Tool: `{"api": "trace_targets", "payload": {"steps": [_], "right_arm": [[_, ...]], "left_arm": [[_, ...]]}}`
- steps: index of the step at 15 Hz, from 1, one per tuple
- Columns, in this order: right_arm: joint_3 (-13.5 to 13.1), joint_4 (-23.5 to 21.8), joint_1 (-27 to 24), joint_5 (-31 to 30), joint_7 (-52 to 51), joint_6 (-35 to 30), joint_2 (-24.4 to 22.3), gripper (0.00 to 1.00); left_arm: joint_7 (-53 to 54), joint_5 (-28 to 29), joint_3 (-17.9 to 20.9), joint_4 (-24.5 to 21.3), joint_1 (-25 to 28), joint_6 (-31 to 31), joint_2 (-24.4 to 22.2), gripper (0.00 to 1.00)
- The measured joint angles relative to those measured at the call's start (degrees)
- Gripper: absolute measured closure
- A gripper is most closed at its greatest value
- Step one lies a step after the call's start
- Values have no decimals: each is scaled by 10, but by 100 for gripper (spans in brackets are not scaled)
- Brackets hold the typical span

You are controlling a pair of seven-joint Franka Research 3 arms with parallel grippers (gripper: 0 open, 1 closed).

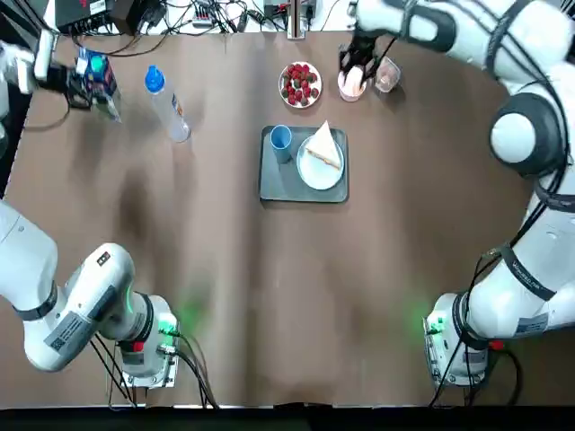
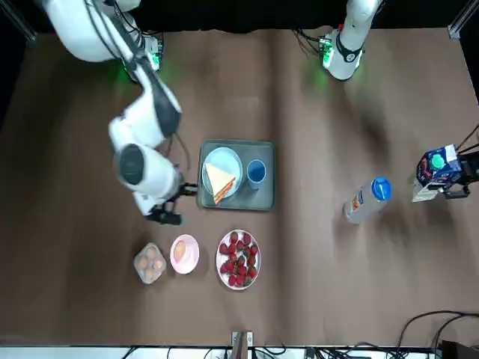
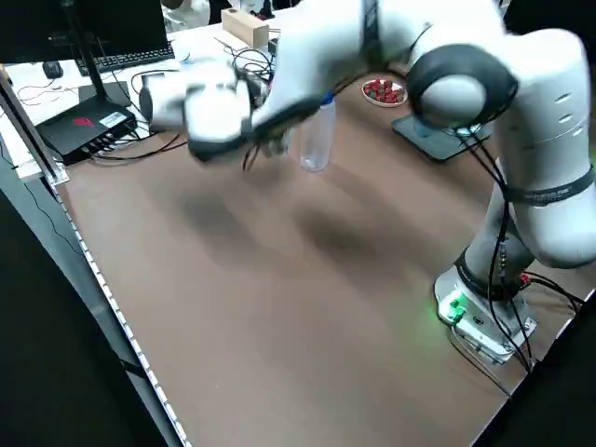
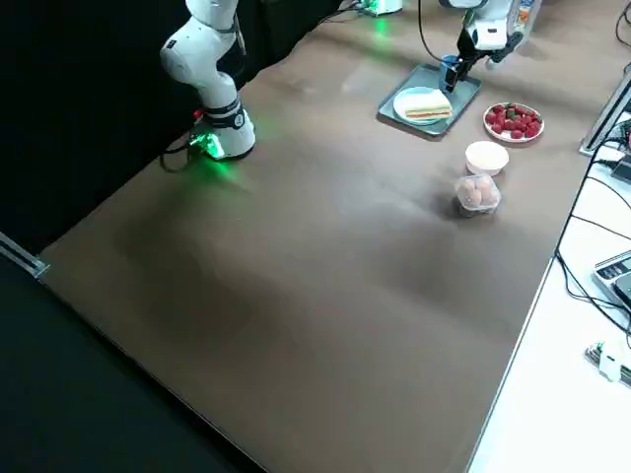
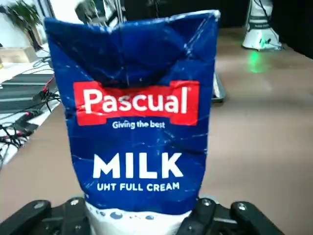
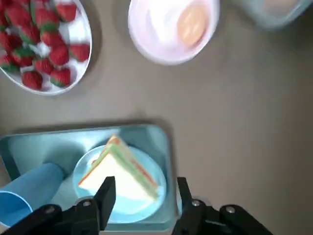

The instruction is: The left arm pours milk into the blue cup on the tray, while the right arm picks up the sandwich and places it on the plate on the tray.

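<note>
The left end effector (image 1: 76, 79) clenches the milk carton (image 1: 97, 74) at the table's far left, well apart from the blue cup (image 1: 281, 137). The sandwich (image 1: 324, 146) lies on the plate (image 1: 310, 171); the right end effector (image 6: 143, 192) hangs released, beyond the tray (image 1: 274, 184). Carrying the carton tilted could spill milk.

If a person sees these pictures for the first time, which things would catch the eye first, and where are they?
Probably the triangular white sandwich, which lies on the round pale plate on the grey tray at mid-table, beside the blue cup. Next, the blue milk carton, which the left gripper holds far out at the table's left edge. The right gripper, fingers open and empty, hovers above the small pink bowl.
</note>
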Motion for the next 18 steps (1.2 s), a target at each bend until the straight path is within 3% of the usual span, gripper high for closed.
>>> {"api": "trace_targets", "payload": {"steps": [3,8,11,15,16,18], "right_arm": [[-3,3,-84,0,-134,-40,-58,40],[-4,4,-166,-13,-231,-82,-109,34],[-4,3,-192,-14,-267,-96,-136,34],[-6,4,-209,-14,-284,-135,-185,34],[-14,3,-201,-14,-284,-151,-198,34],[-62,4,-159,-12,-285,-175,-230,34]], "left_arm": [[-109,28,-2,-1,-73,-1,-131,43],[-286,76,-2,-20,-174,-1,-248,44],[-386,126,-1,-39,-246,18,-280,44],[-529,217,-2,-57,-374,91,-282,44],[-552,241,-2,-67,-404,115,-282,44],[-583,283,-2,-87,-457,167,-280,44]]}}
